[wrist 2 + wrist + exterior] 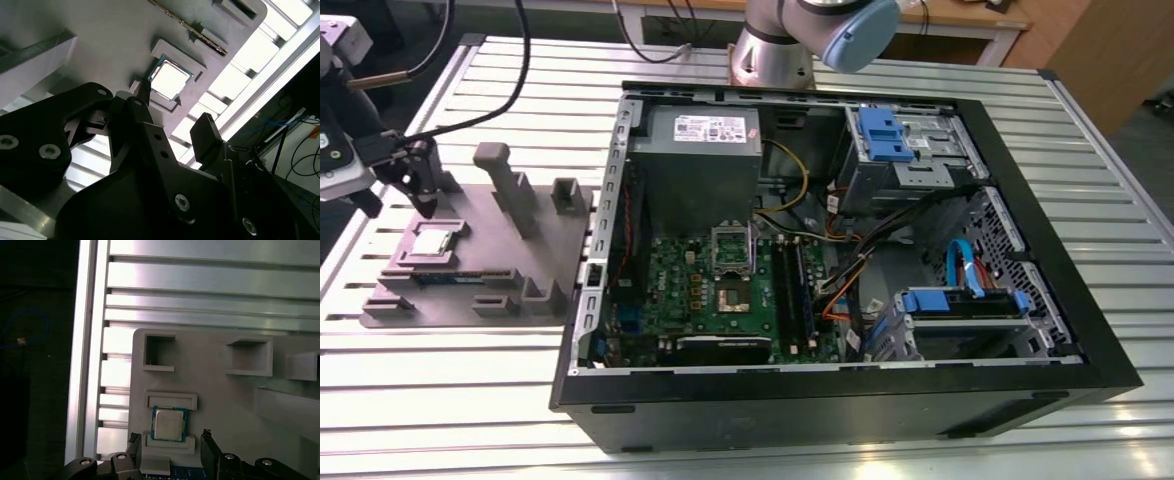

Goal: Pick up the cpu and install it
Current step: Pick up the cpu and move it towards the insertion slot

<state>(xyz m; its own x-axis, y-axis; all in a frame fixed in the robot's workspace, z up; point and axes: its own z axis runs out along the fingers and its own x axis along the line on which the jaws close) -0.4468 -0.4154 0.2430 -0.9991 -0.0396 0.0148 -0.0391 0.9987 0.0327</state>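
The cpu (435,240), a small square chip with a shiny metal top, lies flat in a recess of the grey tray (494,290) at the exterior view's left. My gripper (396,203) hangs just above it, open, with one black finger on either side and nothing between them. In both wrist views the cpu (170,80) (169,424) shows beyond the spread fingertips (202,127) (206,436), not touched by them. The motherboard socket (731,287) sits open inside the computer case (854,400), with nothing in it.
Grey posts (500,170) stick up from the tray close to the gripper. Inside the case are a grey power-supply box (700,150), blue drive brackets (881,135), memory slots and loose cables (854,270). Everything rests on a slatted aluminium table (454,400).
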